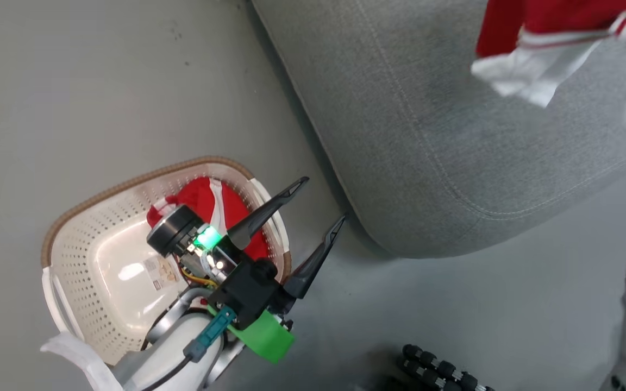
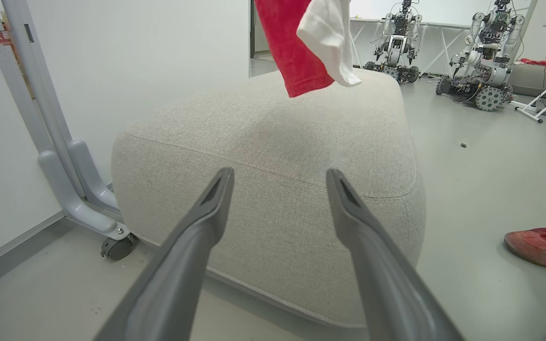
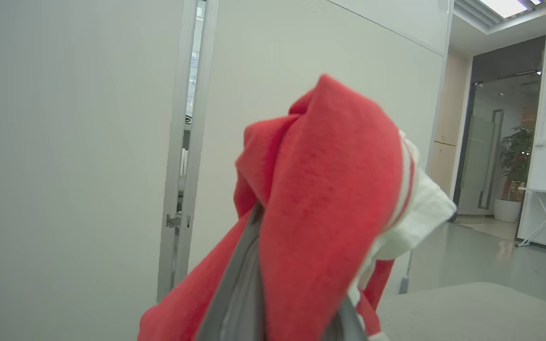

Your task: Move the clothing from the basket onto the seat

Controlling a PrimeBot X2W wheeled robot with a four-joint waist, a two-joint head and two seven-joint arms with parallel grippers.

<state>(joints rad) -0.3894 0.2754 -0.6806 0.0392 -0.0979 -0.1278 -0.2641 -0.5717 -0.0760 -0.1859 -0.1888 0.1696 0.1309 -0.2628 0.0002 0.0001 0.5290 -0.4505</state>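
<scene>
The cream basket (image 1: 74, 255) with a brown rim stands on the floor at the lower left, and one red and white piece of clothing (image 1: 231, 209) lies against its far wall. My left gripper (image 1: 324, 201) hovers open and holds nothing, above the basket's right rim, pointing at the grey seat (image 1: 427, 136). In the left wrist view the left gripper (image 2: 278, 175) faces the seat (image 2: 273, 132) side on. Another red garment (image 2: 296, 47) hangs above the seat. It drapes over my right gripper's fingers (image 3: 235, 303), which are shut on this clothing (image 3: 320, 203).
A grey wheeled stand (image 2: 64, 161) sits left of the seat by the white wall. A person's red shoe (image 2: 543, 246) rests on the floor to the right. Other robots (image 2: 486, 71) stand far back. A black ribbed part (image 1: 438, 369) lies at the head view's bottom edge.
</scene>
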